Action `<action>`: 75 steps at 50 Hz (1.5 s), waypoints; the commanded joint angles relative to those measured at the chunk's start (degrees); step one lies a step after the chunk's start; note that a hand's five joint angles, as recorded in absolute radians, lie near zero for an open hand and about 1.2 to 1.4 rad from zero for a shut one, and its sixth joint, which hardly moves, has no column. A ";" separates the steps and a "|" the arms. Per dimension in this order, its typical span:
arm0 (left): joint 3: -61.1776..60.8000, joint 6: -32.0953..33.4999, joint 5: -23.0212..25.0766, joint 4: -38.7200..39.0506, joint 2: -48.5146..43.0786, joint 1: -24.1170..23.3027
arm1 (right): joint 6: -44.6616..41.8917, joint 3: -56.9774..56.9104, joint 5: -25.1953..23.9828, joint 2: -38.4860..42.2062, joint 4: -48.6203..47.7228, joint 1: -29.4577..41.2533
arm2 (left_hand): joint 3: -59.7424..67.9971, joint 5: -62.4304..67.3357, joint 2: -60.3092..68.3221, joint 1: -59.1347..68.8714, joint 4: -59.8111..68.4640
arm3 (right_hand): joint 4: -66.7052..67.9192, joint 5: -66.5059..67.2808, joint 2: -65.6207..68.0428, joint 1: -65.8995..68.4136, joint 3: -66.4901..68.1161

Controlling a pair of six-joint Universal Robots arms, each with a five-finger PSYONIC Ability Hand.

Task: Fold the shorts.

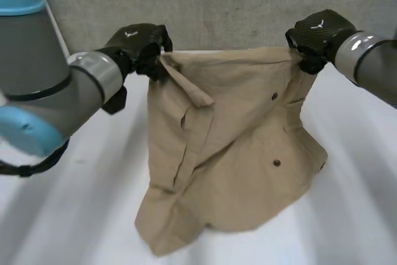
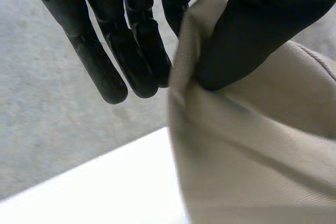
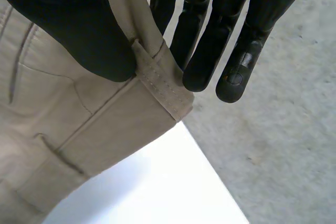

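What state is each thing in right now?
tan shorts: lifted by both top corners, lower part hanging above the table, not yet folded.
left hand: shut, pinching one top corner.
right hand: shut, pinching the waistband's other corner.

- The left arm [image 1: 56,103] runs off the head view's edge, and its blue cap there is a blur.
- The right arm [image 1: 372,60] is clipped just past the wrist.
- The left hand [image 1: 139,44] has its fingertips buried behind one top corner of the shorts [image 1: 229,147].
- The right hand [image 1: 319,35] is the same at the other corner, tips tucked behind cloth.
- The shorts' lower end hangs loose above the table [image 1: 74,215], with the leg openings lost in folds.
- In the wrist views both palms are cut off, and the cloth runs out of frame.
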 commanded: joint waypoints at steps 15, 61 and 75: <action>1.39 7.61 -2.20 35.68 7.05 2.95 | 7.18 -0.95 12.38 -7.42 -38.71 4.47 | 11.72 13.23 11.54 16.15 11.25 | 11.92 13.83 13.11 24.79 12.16; -46.52 4.46 -5.45 14.22 16.46 3.30 | 17.11 46.77 10.79 -7.95 -32.11 4.82 | -46.13 -44.62 -46.31 -41.70 -46.60 | 11.92 13.83 13.11 24.79 12.16; -45.91 -0.12 -5.19 15.19 10.66 5.67 | 16.93 47.74 10.53 -7.86 -32.20 5.52 | -32.33 -30.82 -32.51 -27.90 -32.80 | 11.92 13.83 13.11 24.79 12.16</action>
